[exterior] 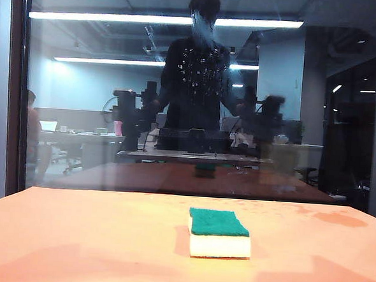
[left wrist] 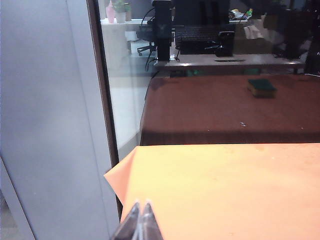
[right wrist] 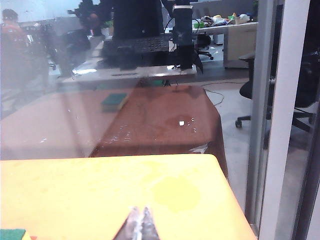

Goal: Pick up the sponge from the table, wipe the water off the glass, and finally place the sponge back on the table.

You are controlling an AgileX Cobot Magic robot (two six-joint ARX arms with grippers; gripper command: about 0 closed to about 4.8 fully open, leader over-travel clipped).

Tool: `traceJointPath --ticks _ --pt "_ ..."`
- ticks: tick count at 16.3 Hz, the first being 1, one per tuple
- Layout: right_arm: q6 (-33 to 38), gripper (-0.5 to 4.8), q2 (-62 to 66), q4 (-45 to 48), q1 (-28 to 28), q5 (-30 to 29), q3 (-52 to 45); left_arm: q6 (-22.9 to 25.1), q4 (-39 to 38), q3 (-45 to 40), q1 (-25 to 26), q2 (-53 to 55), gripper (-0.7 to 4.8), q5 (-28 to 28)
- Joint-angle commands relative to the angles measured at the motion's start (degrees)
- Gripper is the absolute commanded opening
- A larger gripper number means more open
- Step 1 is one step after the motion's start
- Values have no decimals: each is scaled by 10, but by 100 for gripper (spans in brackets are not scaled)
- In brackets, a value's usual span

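- Exterior view: the sponge point(exterior: 219, 234) lies flat on the table point(exterior: 73, 236), a little right of centre and near the camera, its dark green face up over the pale foam.
- Behind it, along the far edge of the table, stands the glass point(exterior: 81, 109), upright, with a dark frame point(exterior: 14, 85) at its left side.
- The water point(exterior: 202, 59) shows as whitish specks and thin streaks high on the pane, about the middle, over the mirrored dark figure.
- A dimmer green shape mirrored in the pane sits straight beyond the sponge.
- Neither arm appears in this view.
- Left wrist view: the left gripper point(left wrist: 140, 222) hangs over the near left part of the table point(left wrist: 225, 190), close to its left corner, fingertips pressed together and holding nothing.
- Right wrist view: the right gripper point(right wrist: 140, 225) is over the near right part of the table point(right wrist: 100, 190), its tips likewise closed and empty; a corner of the sponge point(right wrist: 12, 234) shows to its left, well apart from it.
- A faint darker patch point(right wrist: 175, 192) marks the table just beyond the right gripper.
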Motion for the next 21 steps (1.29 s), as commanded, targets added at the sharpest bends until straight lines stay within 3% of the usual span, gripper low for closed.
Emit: traceJointPath --ticks 1,9,12,14,16,21 --pt "-2 -5 0 10 0 0 2 -2 8 1 0 1 -6 0" --pt "0 -6 0 14 0 -1 3 -2 7 1 0 1 -6 0" --pt "69 -6 0 44 0 -3 4 -5 8 1 0 1 -6 7" --pt "81 -6 0 47 0 -25 14 -6 10 2 0 1 -6 64" --pt "98 -6 0 -11 0 -28 46 -7 12 3 0 1 -6 136" --pt "98 -6 10 -159 0 -31 156 -69 8 4 0 1 -6 301"
